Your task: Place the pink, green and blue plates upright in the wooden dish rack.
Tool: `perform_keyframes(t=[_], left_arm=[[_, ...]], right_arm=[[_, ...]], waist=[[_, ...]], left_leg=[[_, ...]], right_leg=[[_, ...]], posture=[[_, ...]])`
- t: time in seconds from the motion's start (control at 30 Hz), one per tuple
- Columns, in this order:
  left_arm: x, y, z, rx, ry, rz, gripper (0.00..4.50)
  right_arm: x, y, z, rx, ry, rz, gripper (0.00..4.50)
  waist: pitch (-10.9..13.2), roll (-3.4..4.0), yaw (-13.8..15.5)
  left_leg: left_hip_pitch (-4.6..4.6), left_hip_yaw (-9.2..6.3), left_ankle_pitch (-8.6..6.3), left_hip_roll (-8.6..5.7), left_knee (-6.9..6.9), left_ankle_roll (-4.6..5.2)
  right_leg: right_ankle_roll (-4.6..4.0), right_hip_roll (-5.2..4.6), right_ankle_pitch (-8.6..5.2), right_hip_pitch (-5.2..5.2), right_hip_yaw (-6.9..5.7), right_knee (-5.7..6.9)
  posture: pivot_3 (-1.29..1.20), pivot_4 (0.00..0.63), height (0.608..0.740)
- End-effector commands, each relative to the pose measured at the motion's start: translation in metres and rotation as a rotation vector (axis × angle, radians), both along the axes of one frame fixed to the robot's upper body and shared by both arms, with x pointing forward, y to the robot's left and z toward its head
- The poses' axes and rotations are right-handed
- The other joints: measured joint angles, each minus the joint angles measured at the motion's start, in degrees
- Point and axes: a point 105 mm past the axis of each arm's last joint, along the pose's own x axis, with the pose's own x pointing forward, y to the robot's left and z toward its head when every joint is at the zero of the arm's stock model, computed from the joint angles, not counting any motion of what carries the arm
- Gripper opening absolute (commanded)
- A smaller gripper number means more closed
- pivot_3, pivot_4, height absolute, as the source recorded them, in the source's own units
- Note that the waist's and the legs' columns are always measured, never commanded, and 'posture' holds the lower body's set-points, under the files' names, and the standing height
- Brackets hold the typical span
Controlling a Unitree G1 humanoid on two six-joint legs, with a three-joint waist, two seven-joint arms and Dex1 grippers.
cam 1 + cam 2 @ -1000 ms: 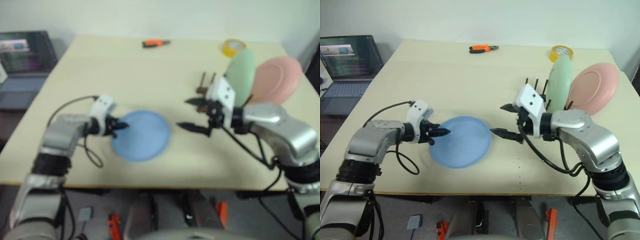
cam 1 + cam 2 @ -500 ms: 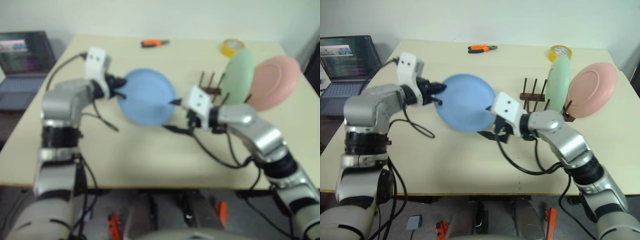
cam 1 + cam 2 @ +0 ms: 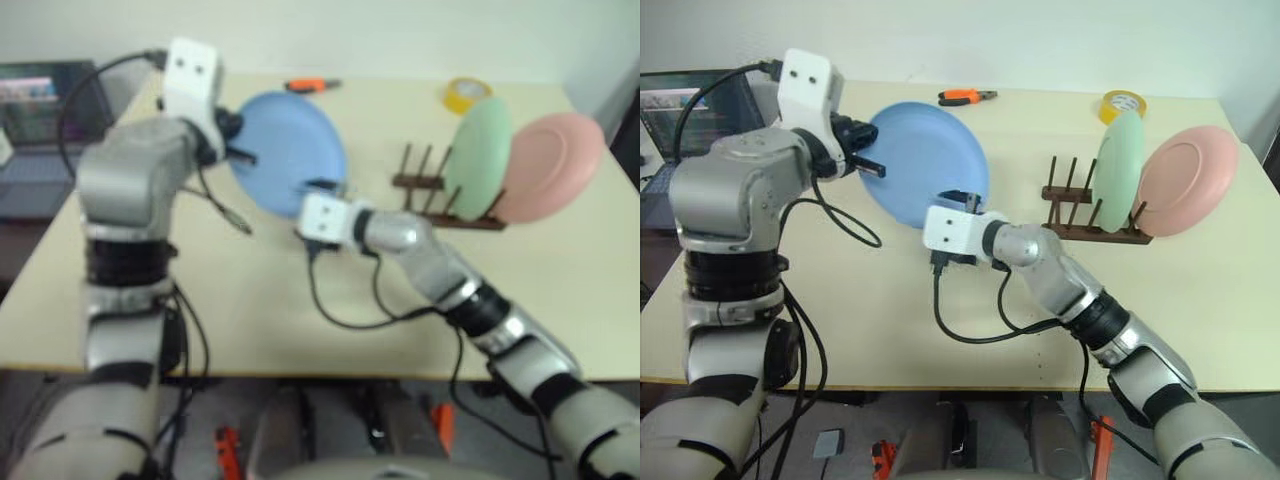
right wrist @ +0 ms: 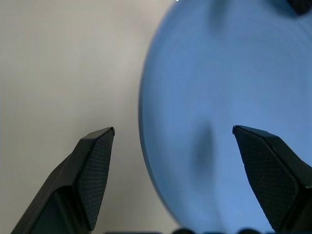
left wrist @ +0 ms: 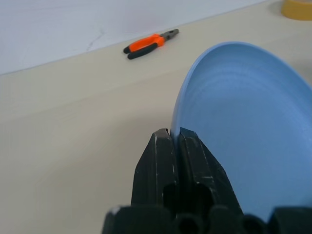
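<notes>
Pincer of the left arm clamps tight on the rim of the blue plate, lifted clear of the worktop and tilted on edge. At the plate's 5 o'clock, the right pincer stands wide, one finger on each side of the rim, gripping nothing. At 3 o'clock sits the wooden dish rack, the green plate upright in it and the pink plate leaning at its far end. Orange pliers lie at 12 o'clock.
</notes>
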Motion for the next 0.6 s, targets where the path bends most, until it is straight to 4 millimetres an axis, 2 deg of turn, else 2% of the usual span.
perform_keyframes(t=[0.03, 0.07, 0.17, 0.5, 0.6], left_arm=[[-0.006, -0.0027, 0.016, 0.0, -0.049, -0.004, 0.02], [-0.0064, -0.0022, 0.0164, 0.002, -0.048, -0.004, 0.02], [-0.0075, -0.0004, 0.0159, 0.007, -0.044, -0.001, 0.0], [-0.0105, -0.0043, 0.0128, 0.005, -0.032, -0.02, 0.0], [-0.0114, -0.0056, 0.014, 0.006, -0.036, -0.031, 0.0]], right_arm=[[-0.0044, 0.0079, 0.0051, 0.009, -0.043, 0.038, 4.23], [-0.0048, 0.0092, 0.0043, 0.014, -0.038, 0.04, 4.23], [-0.0046, 0.0109, 0.0035, 0.021, -0.028, 0.044, 3.61], [0.0006, 0.0093, 0.001, 0.001, -0.043, 0.028, 0.05], [0.0003, 0.0088, -0.0014, 0.003, -0.034, 0.028, 0.05]], waist=[[0.0, 0.0, -0.01], [0.0, 0.0, -0.01], [0.0, 0.0, 0.0], [0.0, 0.0, -0.01], [0.0, 0.0, -0.01]], left_leg=[[0.0, 0.0, 0.0, 0.0, 0.0, 0.0], [0.01, -0.01, 0.01, 0.01, 0.0, -0.01], [0.01, -0.01, 0.01, 0.0, 0.0, -0.02], [0.02, -0.01, 0.01, 0.0, -0.01, -0.03], [0.02, -0.03, 0.02, 0.02, -0.01, -0.03]], right_leg=[[0.0, 0.0, 0.0, 0.0, 0.0, 0.01], [0.0, 0.0, 0.0, 0.0, 0.0, 0.02], [-0.01, 0.0, 0.01, 0.0, 0.0, 0.02], [-0.02, 0.0, 0.01, 0.0, 0.01, 0.03], [-0.02, 0.0, 0.01, 0.0, -0.01, 0.04]], posture=[[0.0, 0.15, 0.74], [0.0, 0.15, 0.74], [0.0, 0.15, 0.74], [0.0, 0.15, 0.74], [0.0, 0.15, 0.74]])
